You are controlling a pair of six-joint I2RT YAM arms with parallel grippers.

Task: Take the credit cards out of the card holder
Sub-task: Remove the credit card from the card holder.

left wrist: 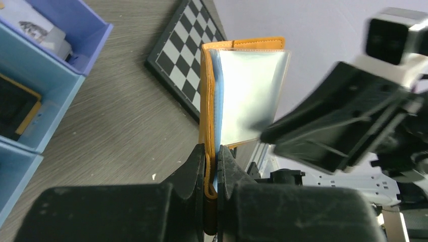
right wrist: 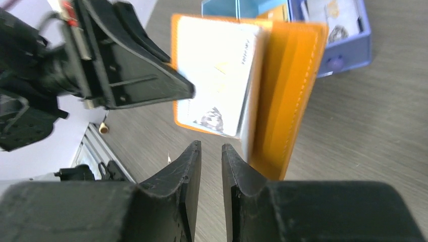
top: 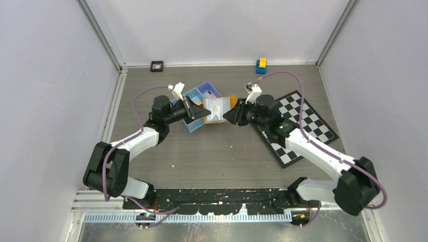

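The card holder (left wrist: 206, 91) was held up off the table (top: 217, 161), between the two arms and just to the right of the blue tray (left wrist: 58, 103). This was most likely so that its open side faced the right arm and a card could be drawn out with the table out of the way. The left gripper (left wrist: 212, 157) was clenched on the holder's left side, its fingers tight against the orange cover, and the case stood out beyond them, spread like a book. At least one of the credit cards (right wrist: 214, 70) sat in the holder, pale against the orange (its print was too blurred to read). The right gripper (right wrist: 211, 151) was just beside that card's near edge, its jaws parted only narrowly. Nothing lay between them in its own wrist view, so it grasped nothing; whether a fingertip brushed the card I could not tell. The chessboard (left wrist: 186, 55) lay on the table beyond. By my reading, the next pinch would need that narrow gap lined up with the card's thin edge.
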